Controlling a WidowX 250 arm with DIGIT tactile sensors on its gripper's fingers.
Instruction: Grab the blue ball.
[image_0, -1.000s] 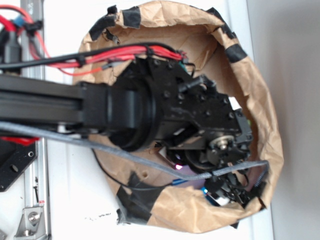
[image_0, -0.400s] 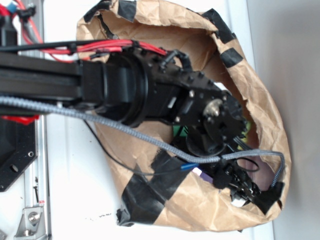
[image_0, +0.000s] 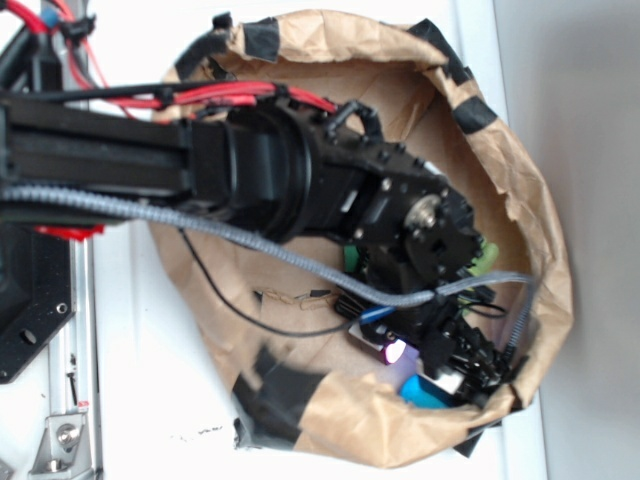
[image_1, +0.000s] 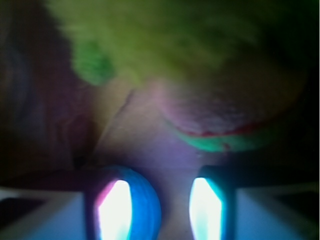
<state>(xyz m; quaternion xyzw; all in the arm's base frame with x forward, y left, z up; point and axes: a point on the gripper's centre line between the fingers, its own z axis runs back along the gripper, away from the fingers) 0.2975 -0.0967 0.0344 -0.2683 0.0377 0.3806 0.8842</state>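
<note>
My gripper (image_0: 418, 372) reaches down inside a brown paper bag (image_0: 520, 200), near its lower wall. In the wrist view the gripper (image_1: 170, 200) is open: two glowing fingertips stand apart with bare paper and part of a rounded blue shape between them. The rounded blue shape (image_1: 147, 200) hugs the left fingertip; I cannot tell whether it is the blue ball or the finger's pad. A teal-blue patch (image_0: 425, 392) shows at the gripper's tip in the exterior view, equally unclear. The fuzzy green plush toy (image_1: 160, 35) fills the space just ahead of the fingers.
The arm and wrist (image_0: 300, 185) hide most of the bag's inside. Black tape patches (image_0: 285, 385) line the bag's rim. A grey cable (image_0: 250, 245) loops across the bag. A bit of green plush (image_0: 485, 258) shows beside the wrist. The bag walls stand close on all sides.
The gripper has swung inside the bag, ending a little left of where it was. The bag's lower wall has shifted and opened, and the green plush now shows beside the wrist.
</note>
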